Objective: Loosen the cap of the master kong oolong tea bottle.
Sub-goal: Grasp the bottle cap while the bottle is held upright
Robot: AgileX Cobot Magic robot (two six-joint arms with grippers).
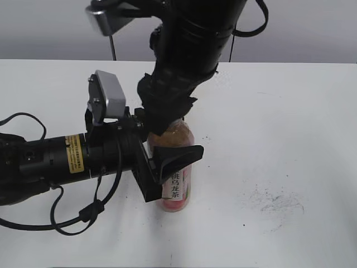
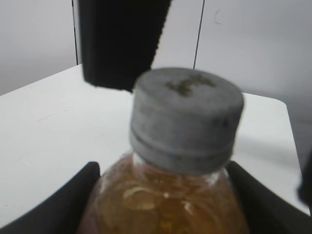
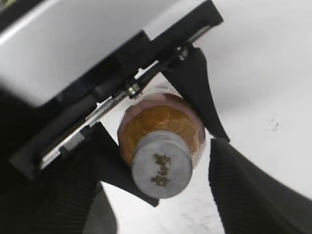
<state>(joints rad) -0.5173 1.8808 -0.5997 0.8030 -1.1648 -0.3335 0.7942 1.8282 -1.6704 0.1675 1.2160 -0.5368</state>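
Observation:
The master kong oolong tea bottle (image 1: 177, 192) stands upright on the white table, amber tea and a pink label with a white strip showing. My left gripper (image 1: 170, 159) is shut on the bottle's upper body; its black fingers press both shoulders in the left wrist view (image 2: 163, 195). The grey-white cap (image 2: 187, 117) with a small dark logo sits on the neck and also shows in the right wrist view (image 3: 162, 168). My right gripper (image 3: 161, 161) hangs above the bottle, open, with a finger on each side of the cap and not touching it. In the exterior view the right arm (image 1: 173, 95) hides the cap.
The white table (image 1: 290, 111) has a patch of dark smudges (image 1: 276, 202) at the front right. The left arm's black cable (image 1: 67, 218) loops over the table at the front left. A grey wall stands behind the table.

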